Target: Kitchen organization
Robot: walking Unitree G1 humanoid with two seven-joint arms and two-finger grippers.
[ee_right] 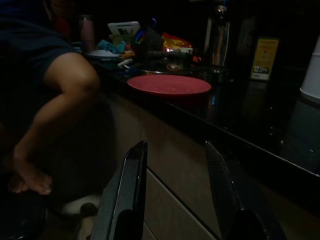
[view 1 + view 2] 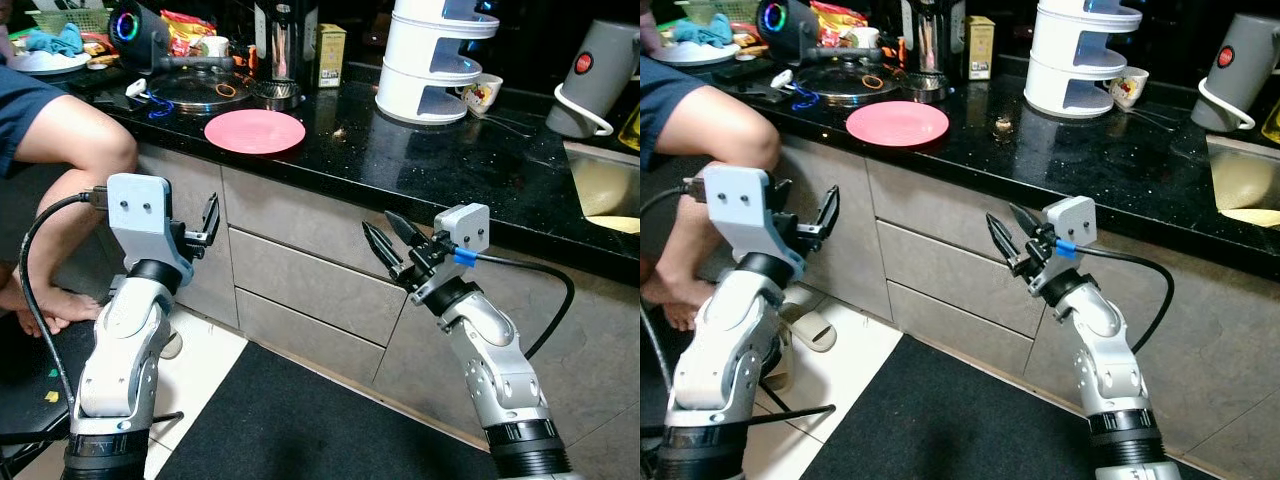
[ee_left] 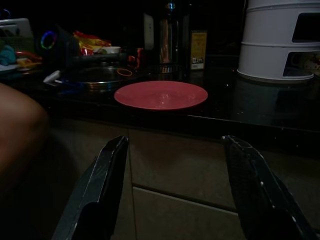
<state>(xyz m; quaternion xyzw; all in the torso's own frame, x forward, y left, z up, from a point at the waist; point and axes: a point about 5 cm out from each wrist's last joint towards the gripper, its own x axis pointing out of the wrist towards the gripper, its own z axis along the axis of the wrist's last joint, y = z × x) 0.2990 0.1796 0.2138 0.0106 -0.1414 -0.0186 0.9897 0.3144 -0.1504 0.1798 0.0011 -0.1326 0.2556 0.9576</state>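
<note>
Pink round flat plate [image 2: 255, 131] is seen lying near the front edge of the black glossy counter [image 2: 450, 165], above and ahead of both spread, empty tools, the left tool [image 2: 207, 228] judged nearer than the right tool [image 2: 391, 240].

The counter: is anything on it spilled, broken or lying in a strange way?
Nothing looks spilled or broken. The pink plate lies flat near the front edge of the black counter, fully on it. The far left corner is crowded, but nothing there has tipped over.
</note>
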